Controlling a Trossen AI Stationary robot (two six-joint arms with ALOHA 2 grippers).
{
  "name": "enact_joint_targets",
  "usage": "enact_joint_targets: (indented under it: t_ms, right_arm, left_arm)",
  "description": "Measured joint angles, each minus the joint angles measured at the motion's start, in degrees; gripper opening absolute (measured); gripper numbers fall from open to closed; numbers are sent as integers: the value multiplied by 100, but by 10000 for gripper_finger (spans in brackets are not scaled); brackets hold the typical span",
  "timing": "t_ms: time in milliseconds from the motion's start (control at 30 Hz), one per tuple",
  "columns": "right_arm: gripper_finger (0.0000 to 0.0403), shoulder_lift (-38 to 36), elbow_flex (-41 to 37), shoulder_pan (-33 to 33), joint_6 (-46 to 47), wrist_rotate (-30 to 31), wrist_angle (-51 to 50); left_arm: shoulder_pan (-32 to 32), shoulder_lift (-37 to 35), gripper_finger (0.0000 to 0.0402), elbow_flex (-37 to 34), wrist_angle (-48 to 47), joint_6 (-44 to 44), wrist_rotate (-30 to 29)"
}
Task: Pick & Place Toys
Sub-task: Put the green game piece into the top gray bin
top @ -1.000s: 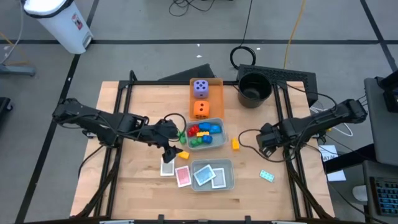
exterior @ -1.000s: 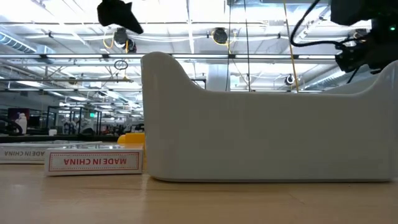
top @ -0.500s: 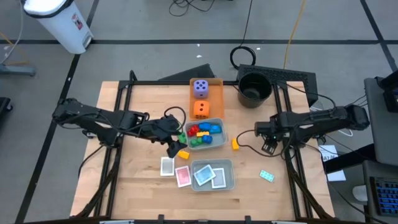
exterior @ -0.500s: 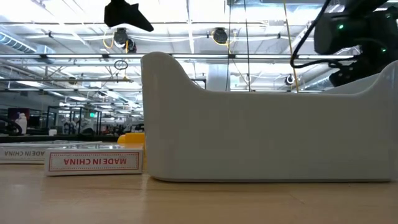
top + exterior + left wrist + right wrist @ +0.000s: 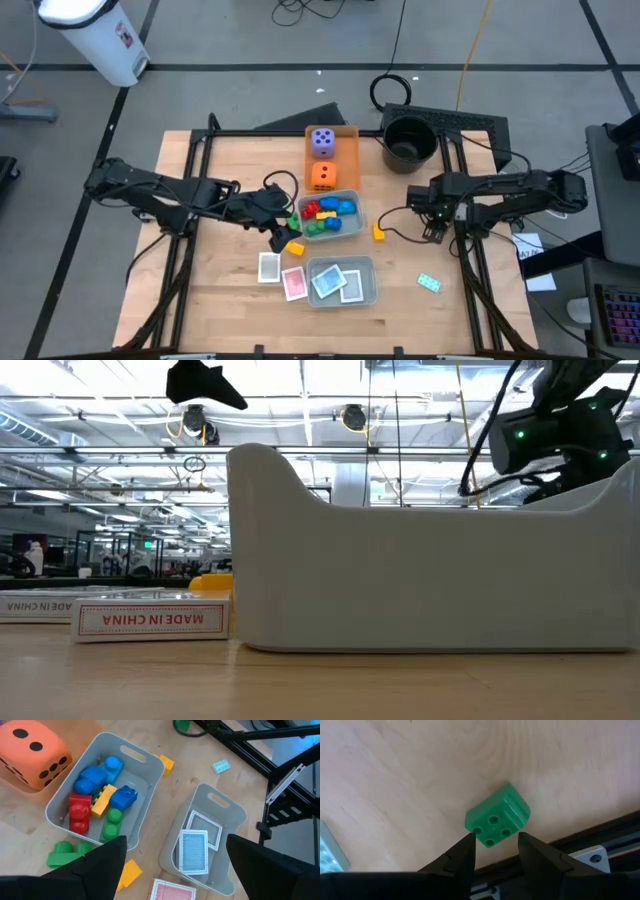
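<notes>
A green brick (image 5: 498, 815) lies on the wood close to the table's right rail. My right gripper (image 5: 496, 845) is open above it, pointing down, fingertips on either side of its near corner; in the high view the right gripper (image 5: 432, 222) hides it. My left gripper (image 5: 278, 230) is open and empty, above the table beside the grey brick tray (image 5: 352, 232). Loose on the table lie two yellow bricks (image 5: 379, 231) (image 5: 294, 247), a green brick (image 5: 65, 852), a teal brick (image 5: 430, 283), a white card (image 5: 269, 267) and a pink card (image 5: 293, 284).
The purple die (image 5: 322, 142) and the orange die (image 5: 322, 176) sit on the flat orange tray (image 5: 349, 133). A second grey tray (image 5: 365, 292) holds cards. A black pot (image 5: 408, 145) stands at the far right. Dark frame rails (image 5: 462, 200) run along the table's sides.
My right gripper has swung a little toward the table's far edge and come down over the green brick. My left gripper has shifted slightly toward the brick tray.
</notes>
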Motion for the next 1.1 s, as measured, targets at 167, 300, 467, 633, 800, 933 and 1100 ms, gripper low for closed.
enact_joint_targets:
  t_ms: [167, 300, 467, 633, 800, 933, 1100]
  right_arm:
    - [141, 240, 0, -29, -193, 11, -27]
    - [141, 373, -44, -29, -215, 31, 33]
    - [141, 540, -92, -29, -30, 89, 98]
    - [141, 646, -90, -27, 107, 327, 105]
    - [141, 741, -90, -27, 109, 326, 108]
    - [141, 805, -90, -27, 109, 326, 129]
    - [141, 836, -88, -27, 129, 326, 145]
  left_arm:
    - [0, 0, 347, 0, 104, 22, 0]
    - [0, -2, 347, 0, 115, 37, -2]
    - [0, -2, 347, 0, 115, 37, -2]
    - [0, -2, 347, 0, 111, 73, -2]
    - [0, -2, 347, 0, 108, 83, -2]
    - [0, -2, 347, 2, 107, 102, -2]
    - [0, -2, 347, 2, 106, 113, -2]
